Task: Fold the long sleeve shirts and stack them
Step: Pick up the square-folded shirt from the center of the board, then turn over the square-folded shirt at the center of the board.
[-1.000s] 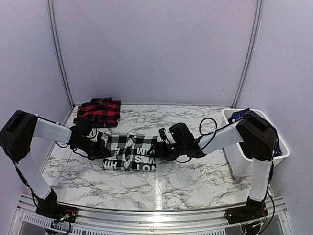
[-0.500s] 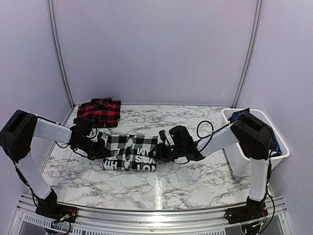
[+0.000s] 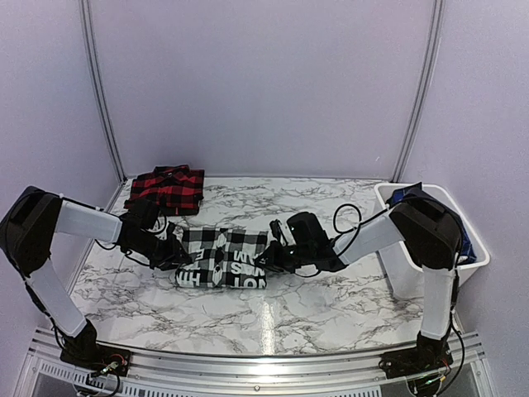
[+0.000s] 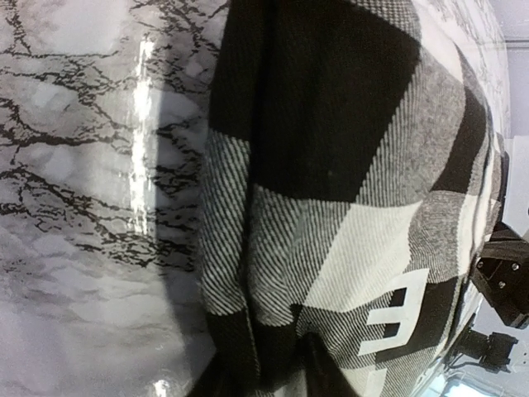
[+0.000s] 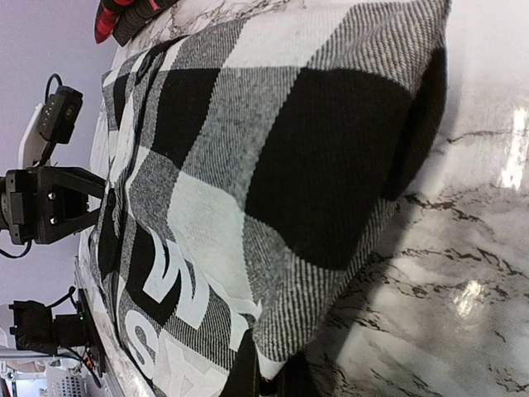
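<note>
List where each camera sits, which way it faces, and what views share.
Top external: high behind the bases, looking down at the table; both arms, black-and-white shirt between left pincer and right pincer.
Left wrist: low, facing the shirt's left edge; own fingertips below.
Right wrist: low, facing its right edge; fingertips pinching a corner.
Shared: all show that shirt.

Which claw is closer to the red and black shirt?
Left. The left claw is at the left edge of the black-and-white shirt, just short of the red-and-black shirt; the right claw is at the opposite edge, farther off.
</note>
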Motion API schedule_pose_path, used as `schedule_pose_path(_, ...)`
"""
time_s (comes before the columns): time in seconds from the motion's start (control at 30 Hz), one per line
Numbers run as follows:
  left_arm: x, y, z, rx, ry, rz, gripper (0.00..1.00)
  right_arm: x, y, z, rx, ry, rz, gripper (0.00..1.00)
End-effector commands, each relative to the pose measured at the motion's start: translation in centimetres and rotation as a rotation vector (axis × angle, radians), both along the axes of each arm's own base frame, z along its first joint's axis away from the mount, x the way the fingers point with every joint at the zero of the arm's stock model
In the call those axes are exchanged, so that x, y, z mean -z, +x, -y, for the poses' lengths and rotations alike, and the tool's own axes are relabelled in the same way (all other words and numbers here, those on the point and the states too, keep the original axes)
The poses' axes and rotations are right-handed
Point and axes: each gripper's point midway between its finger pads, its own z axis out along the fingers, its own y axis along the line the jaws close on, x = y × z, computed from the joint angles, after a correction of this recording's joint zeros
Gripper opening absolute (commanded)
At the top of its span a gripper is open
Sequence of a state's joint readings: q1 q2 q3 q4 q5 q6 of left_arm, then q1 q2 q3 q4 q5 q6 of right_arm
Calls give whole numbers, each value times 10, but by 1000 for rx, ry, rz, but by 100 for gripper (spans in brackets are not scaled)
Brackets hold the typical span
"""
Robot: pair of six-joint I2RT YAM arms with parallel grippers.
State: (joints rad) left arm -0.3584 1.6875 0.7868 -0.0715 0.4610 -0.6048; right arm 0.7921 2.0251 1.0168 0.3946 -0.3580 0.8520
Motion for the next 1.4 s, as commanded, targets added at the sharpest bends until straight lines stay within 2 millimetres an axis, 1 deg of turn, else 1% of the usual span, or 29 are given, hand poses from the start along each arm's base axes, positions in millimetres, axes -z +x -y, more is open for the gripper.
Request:
schedule_pose_path(0.0,-4,-10,-10,-20,64,-13,35,-30,8,4,-6,-14,53,0)
schedule_pose_path(0.1,-19,-6,-13,-29,77,24,39,-40,13,16,-12,-59,73,0)
schedule_pose_path(0.23,-33,-1,-12,-32,71,54,39,-53,17,30,0,-100,101,0)
schedule_pose_path(0.4,-32,-3,-6,-16,64,42,38,-59,18,35,-6,-120,111,0)
schedule_pose_path(0.53,-30,-5,-2,-3,65,37,38,-72,20,36,1,-123,132,0)
schedule_pose_path(0.7,-32,-5,12,15,74,48,37,-84,23,40,-3,-175,147,0)
schedule_pose_path(0.77,-34,-1,16,3,97,64,35,-90,24,40,-8,-180,158,0)
schedule_pose_path(0.87,-40,8,20,-30,135,104,28,-99,23,38,-32,-190,161,0)
schedule_pose_path(0.93,-44,16,23,-49,161,134,24,-110,23,37,-37,-185,169,0)
schedule_pose_path(1.0,-43,23,27,-68,182,147,19,-127,24,35,-38,-166,186,0)
schedule_pose_path(1.03,-40,25,32,-69,181,143,17,-135,25,35,-37,-161,193,0)
schedule_pose_path(1.07,-38,27,39,-64,177,145,17,-139,24,36,-36,-168,180,0)
schedule_pose_path(1.17,-29,30,65,-51,183,146,13,-161,26,31,-55,-166,190,0)
schedule_pose_path(1.2,-25,29,77,-51,181,138,13,-169,26,29,-59,-162,199,0)
schedule_pose_path(1.23,-26,32,90,-55,174,145,12,-177,27,28,-60,-154,210,0)
schedule_pose_path(1.27,-21,33,100,-62,169,138,12,-186,28,28,-59,-145,223,0)
schedule_pose_path(1.37,-25,37,142,-64,95,155,12,-202,26,26,-72,-142,231,0)
